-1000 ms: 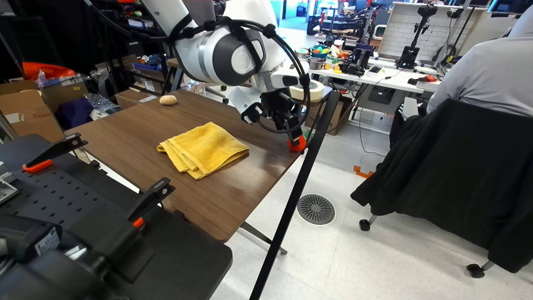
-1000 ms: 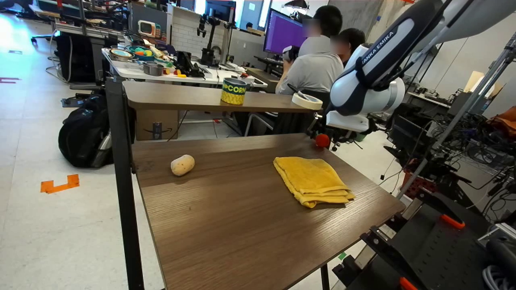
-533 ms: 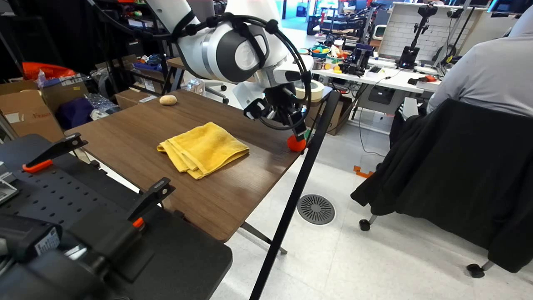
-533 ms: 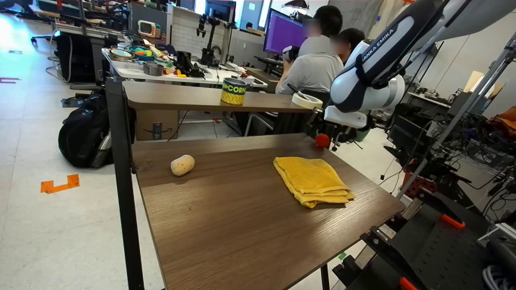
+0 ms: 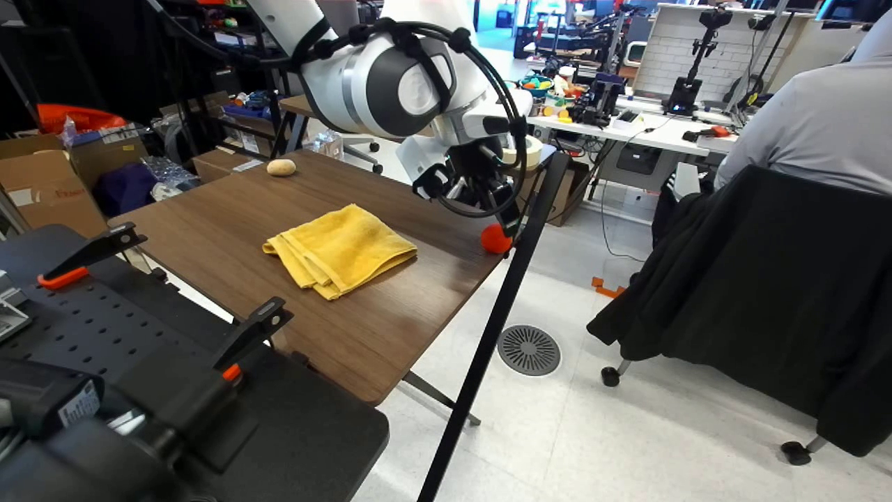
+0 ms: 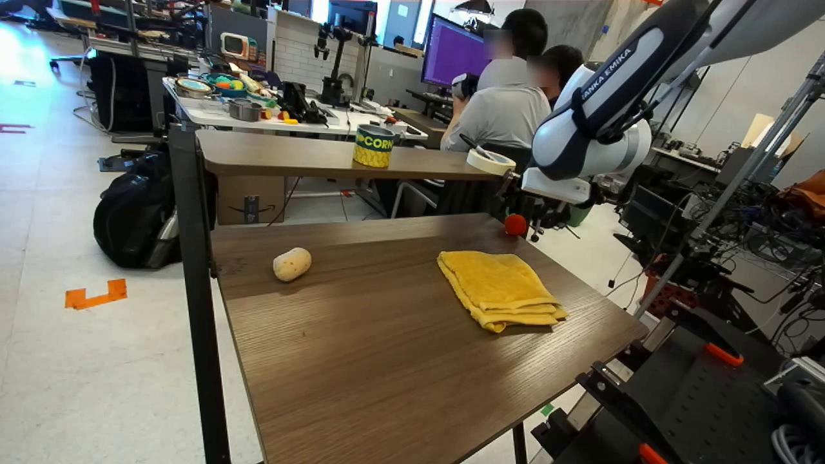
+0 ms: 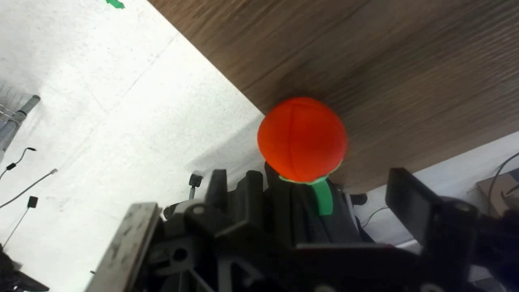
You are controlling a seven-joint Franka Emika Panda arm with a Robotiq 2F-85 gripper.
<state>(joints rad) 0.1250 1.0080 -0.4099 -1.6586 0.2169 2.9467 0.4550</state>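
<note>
Okay, so the gripper (image 7: 309,182) hovers at one corner of the brown table (image 6: 387,367) with its jaws wide apart, and the red ball (image 7: 302,138) sits on that same table corner, right by the gripper. A folded yellow towel (image 6: 499,287) lies on the table not far from that corner, while the potato (image 6: 292,264) sits close to another table corner.

The arm (image 6: 599,90) slopes down toward the desk (image 6: 361,361) and bends at the wrist (image 5: 453,130), which hangs near one of the desk's corners. The gripper (image 7: 309,184) is kinda tilted, pointing mostly down right by that same corner, and its fingers (image 7: 408,202) are spread pretty wide.
</note>
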